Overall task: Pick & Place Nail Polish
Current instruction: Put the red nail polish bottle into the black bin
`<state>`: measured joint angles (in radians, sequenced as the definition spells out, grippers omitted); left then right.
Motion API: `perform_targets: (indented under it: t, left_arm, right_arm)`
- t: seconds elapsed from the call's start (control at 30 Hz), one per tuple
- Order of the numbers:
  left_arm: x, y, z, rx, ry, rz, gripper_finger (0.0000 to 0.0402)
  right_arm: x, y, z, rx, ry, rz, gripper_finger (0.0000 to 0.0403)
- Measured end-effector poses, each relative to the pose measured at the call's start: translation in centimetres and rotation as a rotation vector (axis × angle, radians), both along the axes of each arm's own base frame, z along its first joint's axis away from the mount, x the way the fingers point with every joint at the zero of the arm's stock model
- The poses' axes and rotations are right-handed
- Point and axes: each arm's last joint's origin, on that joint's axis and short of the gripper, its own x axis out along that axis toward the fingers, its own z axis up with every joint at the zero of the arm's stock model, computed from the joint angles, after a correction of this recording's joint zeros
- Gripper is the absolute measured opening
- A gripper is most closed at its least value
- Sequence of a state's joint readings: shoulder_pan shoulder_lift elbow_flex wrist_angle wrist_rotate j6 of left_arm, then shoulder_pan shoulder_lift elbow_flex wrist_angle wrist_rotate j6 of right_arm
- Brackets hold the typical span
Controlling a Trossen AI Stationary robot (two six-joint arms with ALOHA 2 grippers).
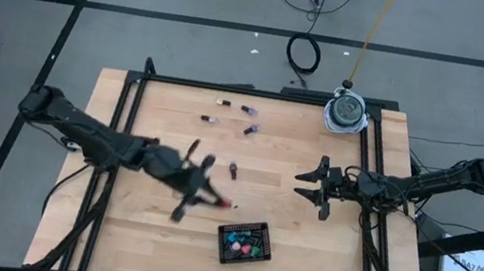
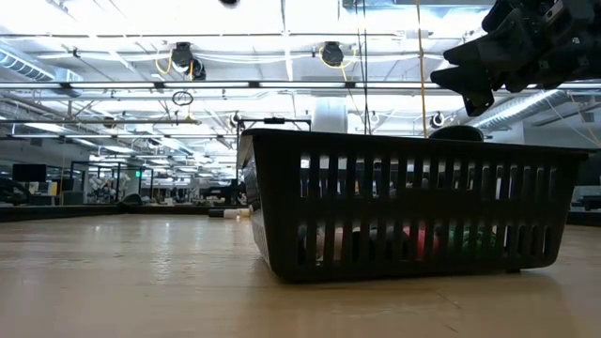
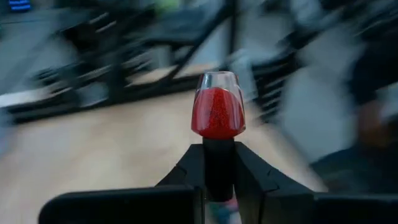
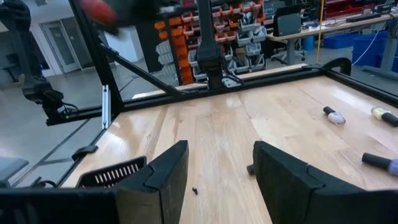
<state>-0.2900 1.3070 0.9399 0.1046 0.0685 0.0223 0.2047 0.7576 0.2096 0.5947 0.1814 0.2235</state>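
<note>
My left gripper (image 1: 215, 199) is shut on a red nail polish bottle (image 3: 217, 111) just left of the black slatted basket (image 1: 242, 241), which stands near the table's front edge with several bottles inside. The red bottle also shows in the high view (image 1: 227, 203). Several loose bottles lie on their sides on the wood: four at the far middle (image 1: 221, 103) (image 1: 249, 110) (image 1: 251, 129) and one at the centre (image 1: 233, 169). My right gripper (image 1: 316, 187) is open and empty right of centre; its fingers (image 4: 158, 180) frame bare wood. My left gripper pinches the red bottle's dark cap (image 3: 218, 163) between its two fingers. The red glass body (image 3: 217, 115) sticks out beyond the fingertips, in line with them. The fingers come from the table's left. The bottle is clear of the wood.
A round grey-green container in a whitish wrap sits at the far right corner. A black frame rail (image 1: 258, 92) runs round the table. The basket fills the low view (image 2: 404, 202). Loose bottles also show in the right wrist view (image 4: 334, 115) (image 4: 380, 163).
</note>
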Motion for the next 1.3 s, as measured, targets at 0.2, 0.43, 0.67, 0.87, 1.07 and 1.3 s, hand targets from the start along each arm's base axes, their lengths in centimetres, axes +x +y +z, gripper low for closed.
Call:
perform_targets:
  t: [0.2,0.43,0.67,0.87,1.07,1.3]
  left_arm:
    - [-1.4,-4.1,1.6,-0.290,-0.023,-0.237,0.0036]
    - [-3.5,-8.1,2.7,-0.258,-0.173,-0.399,0.0036]
    - [-5.7,-11.0,3.0,-0.188,-0.256,-0.406,0.0036]
    - [-7.2,-12.6,3.0,-0.193,-0.250,-0.361,0.0036]
    - [-7.4,-13.4,2.3,-0.156,-0.230,-0.367,0.0036]
    - [-5.5,-13.2,-0.3,-0.062,-0.111,-0.347,0.0036]
  right_arm:
    - [0.0,0.0,0.0,0.000,-0.001,0.000,0.0169]
    - [0.0,0.0,0.0,0.000,0.000,0.000,0.0169]
    - [0.0,0.0,0.0,0.000,0.001,0.000,0.0169]
    - [0.0,0.0,0.0,0.000,0.001,0.000,0.0169]
    - [0.0,0.0,0.0,0.000,0.001,0.000,0.0169]
    - [0.0,0.0,0.0,0.000,0.001,0.000,0.0169]
